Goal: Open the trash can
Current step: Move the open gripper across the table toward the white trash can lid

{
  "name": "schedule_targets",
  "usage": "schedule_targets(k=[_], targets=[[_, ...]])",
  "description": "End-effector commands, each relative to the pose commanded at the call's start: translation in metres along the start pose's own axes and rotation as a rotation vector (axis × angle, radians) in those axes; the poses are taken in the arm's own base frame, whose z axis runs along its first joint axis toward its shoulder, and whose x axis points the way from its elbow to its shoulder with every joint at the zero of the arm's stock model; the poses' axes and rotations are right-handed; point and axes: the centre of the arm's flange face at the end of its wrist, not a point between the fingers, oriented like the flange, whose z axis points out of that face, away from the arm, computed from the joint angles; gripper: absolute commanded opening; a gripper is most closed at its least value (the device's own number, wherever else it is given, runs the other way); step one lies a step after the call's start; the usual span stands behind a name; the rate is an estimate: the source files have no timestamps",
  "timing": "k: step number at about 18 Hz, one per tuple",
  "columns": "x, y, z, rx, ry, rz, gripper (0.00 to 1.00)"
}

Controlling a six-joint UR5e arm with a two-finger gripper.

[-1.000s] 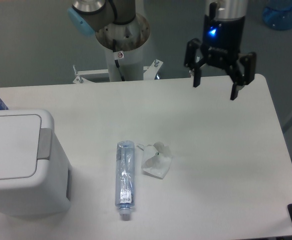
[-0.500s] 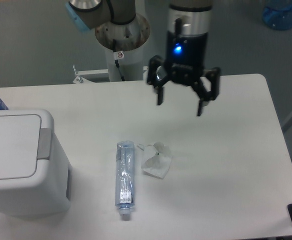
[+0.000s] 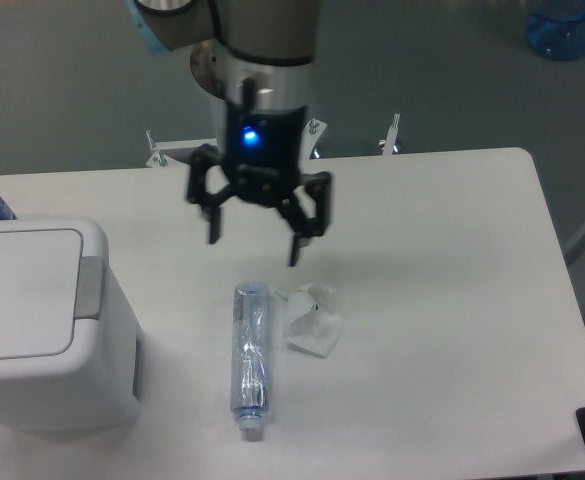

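The approach step appears to be in hand: the lid is seen closed, and the grey push tab [image 3: 89, 287] has not yet been reached. The gripper [image 3: 253, 238], fingers spread and empty, is held at upper centre. The trash can [image 3: 42, 325] lies lower left, well apart; a move toward the tab is called for.

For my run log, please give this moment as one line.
gripper: open, above table, empty | trash can: lid shut, untouched | phase: approach

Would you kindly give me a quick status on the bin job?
Hand open, empty, above the table. Trash can lid shut, grey push tab untouched. Plastic bottle and crumpled wrapper lie to the right of the can.
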Motion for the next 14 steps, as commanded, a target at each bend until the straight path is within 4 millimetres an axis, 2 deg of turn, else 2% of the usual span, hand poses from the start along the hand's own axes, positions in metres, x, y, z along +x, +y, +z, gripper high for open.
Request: schedule_targets(k=[7, 14], targets=[[0.043, -0.019, 0.032, 0.035, 0.035, -0.100, 1.00], [0.049, -0.019, 0.043, 0.022, 0.048, -0.092, 1.00]])
